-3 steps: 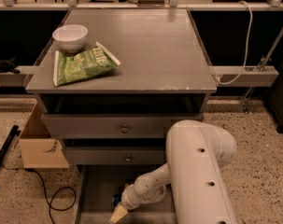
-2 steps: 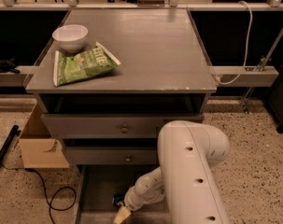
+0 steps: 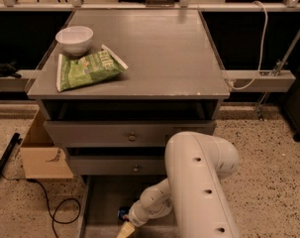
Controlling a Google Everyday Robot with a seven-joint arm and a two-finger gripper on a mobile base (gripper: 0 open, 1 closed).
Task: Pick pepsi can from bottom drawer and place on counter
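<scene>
Grey is the colour of the big counter [image 3: 159, 53] on top of the cabinet. A white bowl [image 3: 74, 38] sits near its back left corner. A green chip bag [image 3: 87, 69] lies flat just in front of the bowl, touching it or nearly so.

Under the counter are three drawers. The top drawer [image 3: 105, 133] and the middle drawer [image 3: 102, 165] each have a small round knob and are pushed in. The bottom drawer [image 3: 102, 207] is pulled out toward the camera, and its inside is dark.

A little bit of blue peeks out inside the bottom drawer. That is the pepsi can [image 3: 122, 213], and most of it is hidden. The white arm [image 3: 199, 182] bends down from the right and reaches into this drawer. The gripper [image 3: 125, 229] is low in the drawer, right next to the can, at the bottom edge of the view. I cannot tell if the gripper is spread wide or pressed together, or if it has the can.

A cardboard box [image 3: 43, 155] stands on the speckled floor [image 3: 268, 172] to the left of the cabinet. What is in it cannot be seen.
</scene>
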